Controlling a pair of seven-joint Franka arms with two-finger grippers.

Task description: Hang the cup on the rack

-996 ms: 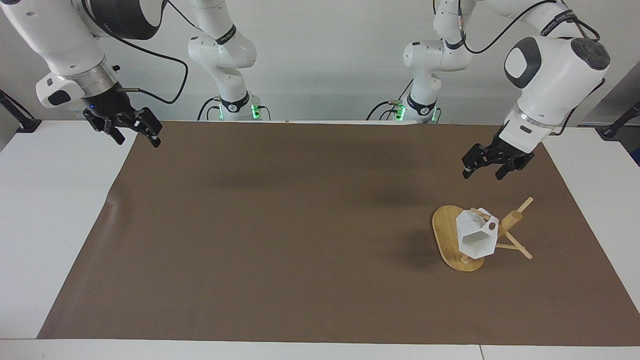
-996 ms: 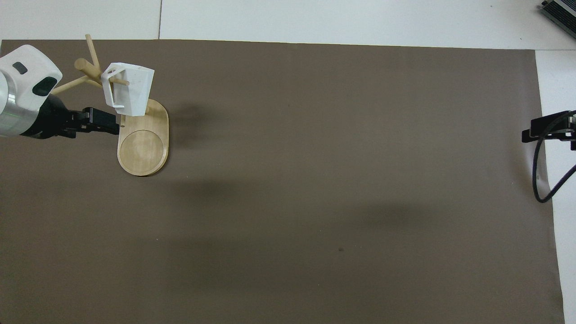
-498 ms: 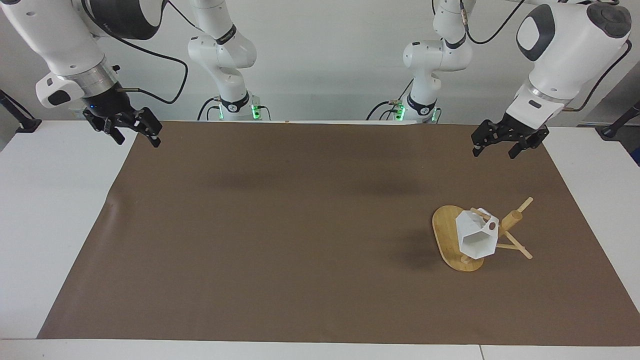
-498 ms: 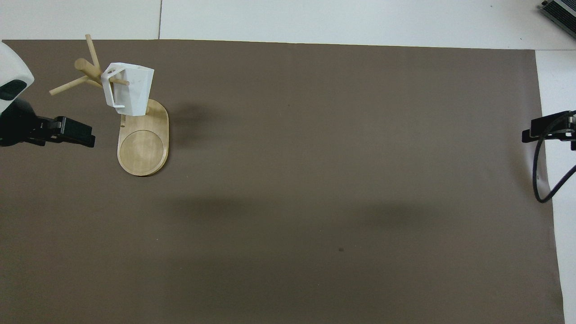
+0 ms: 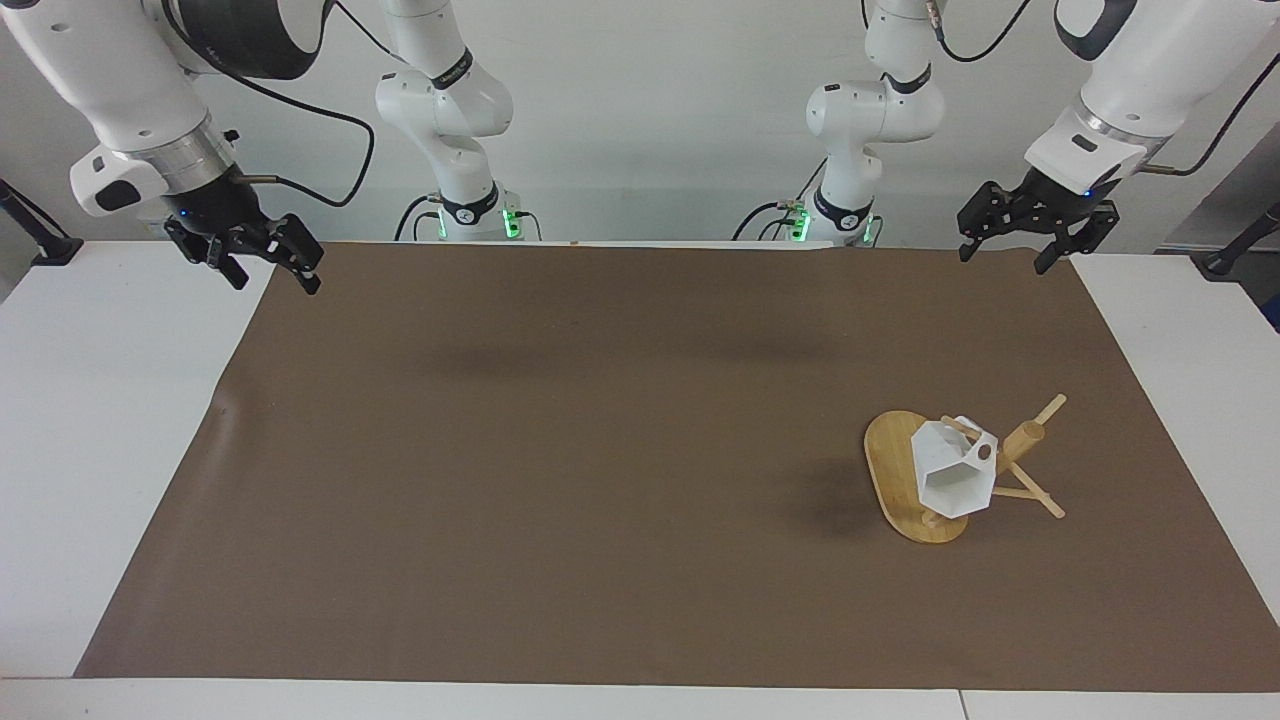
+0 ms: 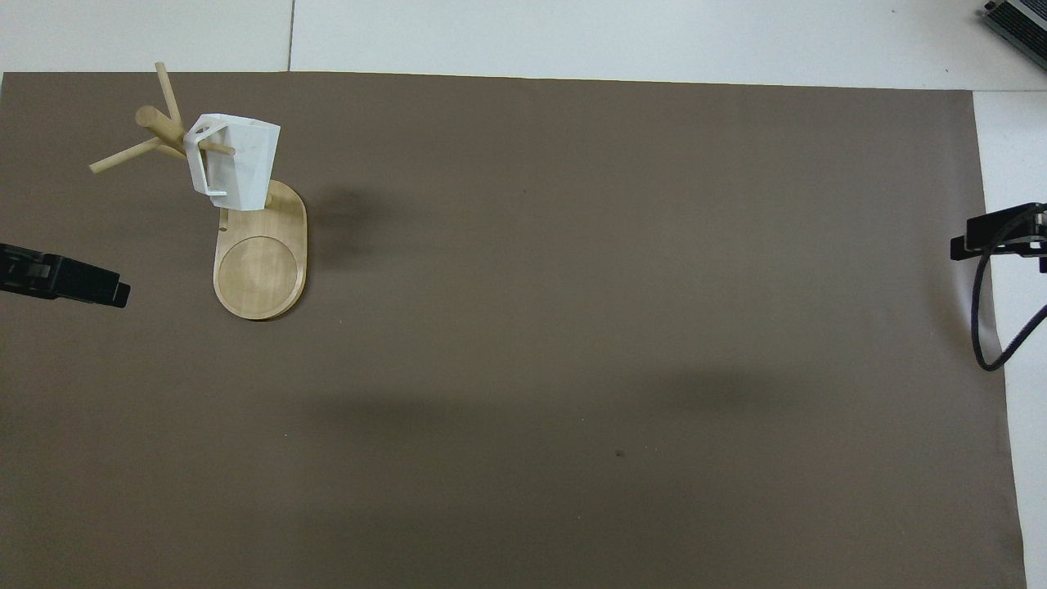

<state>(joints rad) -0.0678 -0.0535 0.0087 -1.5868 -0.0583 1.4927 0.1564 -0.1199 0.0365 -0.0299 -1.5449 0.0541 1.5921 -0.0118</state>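
Note:
The white faceted cup (image 5: pixel 952 478) hangs by its handle on a peg of the bamboo rack (image 5: pixel 1022 440), which stands on the mat toward the left arm's end. In the overhead view the cup (image 6: pixel 239 162) hangs over the rack's oval base (image 6: pixel 260 274). My left gripper (image 5: pixel 1003 258) is open and empty, raised over the mat near the left arm's end, well apart from the rack; its tip shows in the overhead view (image 6: pixel 110 290). My right gripper (image 5: pixel 277 283) is open and empty and waits over the mat's edge at the right arm's end, also in the overhead view (image 6: pixel 969 244).
A brown mat (image 5: pixel 600 450) covers most of the white table (image 5: pixel 100 450). A black cable (image 6: pixel 981 327) hangs from the right arm. A dark device (image 6: pixel 1018 20) lies at the table's corner farthest from the robots.
My left gripper has let go of nothing new; it has risen and drawn back from beside the rack toward the robots. The cup stays on its peg. The right arm has not moved.

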